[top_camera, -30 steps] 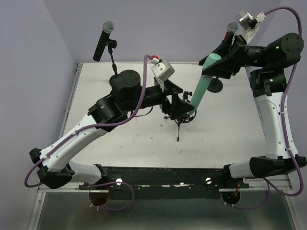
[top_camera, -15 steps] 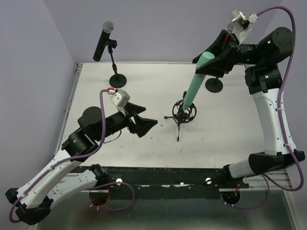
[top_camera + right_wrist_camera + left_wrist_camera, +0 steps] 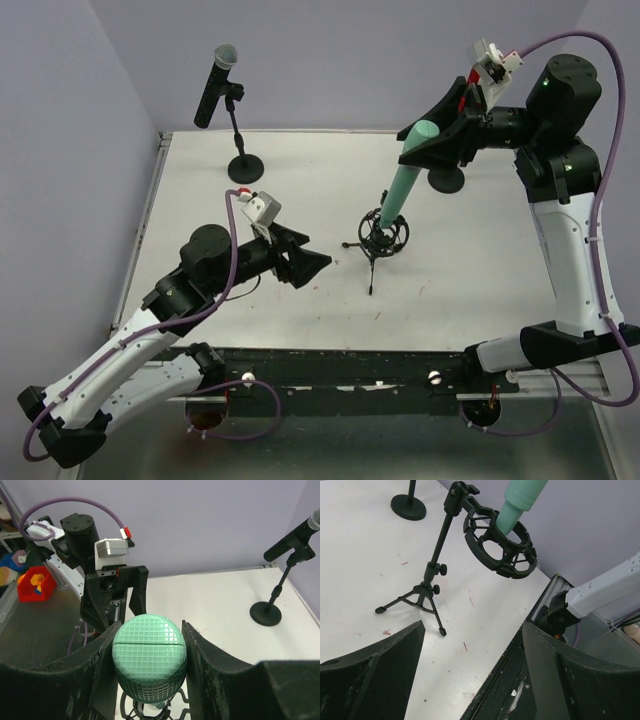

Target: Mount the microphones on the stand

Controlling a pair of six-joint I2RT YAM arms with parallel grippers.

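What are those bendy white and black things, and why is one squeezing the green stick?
They are two robot arms bolted to a white table. One picture looks down from above; the other two come from small cameras on the wrists. The right hand grips a teal-green microphone by its mesh head, its tail poking into the black ring of a small tripod stand. The left hand is open and empty. At the back, a black microphone sits on a round-footed stand.

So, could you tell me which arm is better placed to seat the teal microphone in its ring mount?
Right. The right claw is shut on the teal microphone, whose tail sits in the ring mount. The left claw is open, empty, apart from the stand.
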